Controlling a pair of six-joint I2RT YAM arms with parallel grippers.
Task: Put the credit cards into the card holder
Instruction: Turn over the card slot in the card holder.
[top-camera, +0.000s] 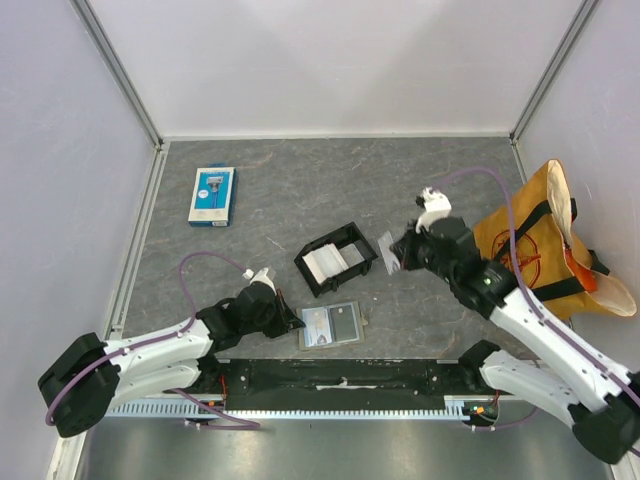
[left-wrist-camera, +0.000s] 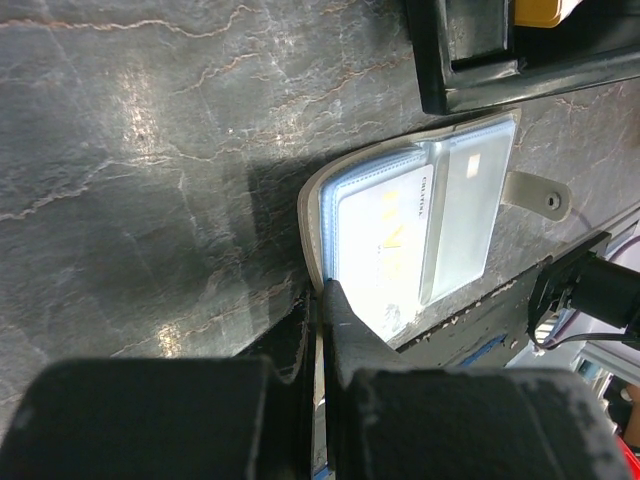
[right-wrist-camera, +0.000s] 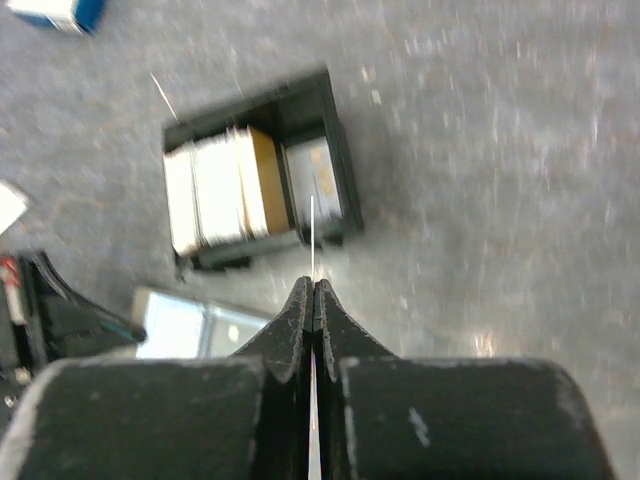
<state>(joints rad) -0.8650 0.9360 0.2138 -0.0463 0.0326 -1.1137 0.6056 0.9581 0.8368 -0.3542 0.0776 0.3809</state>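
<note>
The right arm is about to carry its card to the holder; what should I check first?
1. Right gripper shut on a credit card: ok.
2. Left gripper clamping the card holder by its edge: ok.
3. Card holder open, clear pockets facing up: ok.
4. Free pocket for this card: cannot tell.
5. Card lined up with a pocket: not ok, it is beside the black tray, apart from the holder.

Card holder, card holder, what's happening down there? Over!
Left hand shut on card holder edge, holder open flat. Right hand shut on one credit card, near black tray. Nothing lying between card and holder.
</note>
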